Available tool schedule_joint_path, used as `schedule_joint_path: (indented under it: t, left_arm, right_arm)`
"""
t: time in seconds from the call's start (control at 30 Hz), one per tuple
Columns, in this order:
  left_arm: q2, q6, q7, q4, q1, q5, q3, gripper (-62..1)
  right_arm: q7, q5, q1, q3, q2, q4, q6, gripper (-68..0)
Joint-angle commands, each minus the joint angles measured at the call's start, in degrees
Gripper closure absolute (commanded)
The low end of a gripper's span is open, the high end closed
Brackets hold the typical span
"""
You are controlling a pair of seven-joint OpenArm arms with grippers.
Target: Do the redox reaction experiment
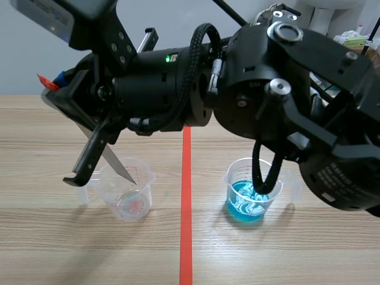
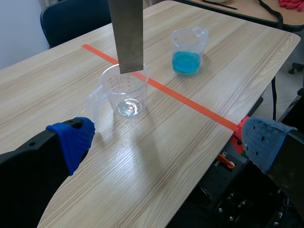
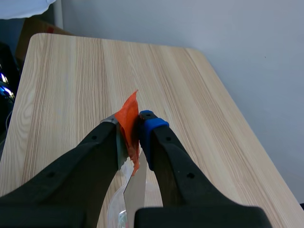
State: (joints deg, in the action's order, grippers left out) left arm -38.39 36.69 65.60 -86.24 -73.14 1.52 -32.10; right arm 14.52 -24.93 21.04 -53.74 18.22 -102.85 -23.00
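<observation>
Right arm (image 1: 285,89), scene view: nearest the lens, it comes in from the right and stretches across the top, past the red tape line (image 1: 186,225)
Right gripper (image 1: 53,83): high at the left, clamped on the top of the metal strip (image 1: 119,166)
Strip's lower end: slants down into the mouth of the clear beaker (image 1: 133,199)
Clear beaker: stands on the table (image 1: 59,249) left of the line, with a faint reddish glint at its bottom, possibly a little liquid
Blue beaker (image 1: 249,202): right of the line, partly filled with blue liquid, well apart from the clear one

Left gripper (image 2: 168,142), left wrist view: fingers spread wide, blue pads (image 2: 73,140) holding nothing, well above the table (image 2: 57,90)
Metal strip (image 2: 127,33): hangs upright ahead of the gripper, its end at the rim of the clear beaker (image 2: 123,92)
Blue beaker (image 2: 189,47): farther ahead, beyond the red tape line (image 2: 190,102)

Right gripper (image 3: 135,124), right wrist view: fingers squeezed on the orange tab (image 3: 129,114) at the strip's top
Metal strip (image 3: 135,190): runs back beneath the fingers
Clear beaker (image 3: 114,213): only a sliver shows under the gripper
Table (image 3: 71,71): light wood ahead of the fingertips
</observation>
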Motion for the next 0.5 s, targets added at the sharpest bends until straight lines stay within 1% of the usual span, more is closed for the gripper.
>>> schedule_joint_path:
  t: [0.0,0.07,0.23,0.47]
  left_arm:
    - [0.42,0.11,0.81,-0.76,0.0,-0.37,-0.07,-62.3]
    - [0.44,0.11,0.81,-0.76,0.0,-0.37,-0.07,-62.3]
    - [0.42,0.11,0.81,-0.76,0.0,-0.35,-0.07,-62.3]
    - [0.44,0.11,0.79,-0.76,0.0,-0.35,-0.07,-62.3]
  right_arm:
    - [-0.55,-1.38,2.05,0.02,-0.61,-0.57,-0.7,-0.6]
    - [-0.07,-3.85,3.58,0.07,-0.61,-0.57,-1.49,-0.6]
    - [1.51,-10.21,7.67,0.07,-0.61,-0.57,-1.92,-0.6]
    - [3.04,-15.69,11.67,0.11,-0.61,-0.57,-1.95,-0.6]
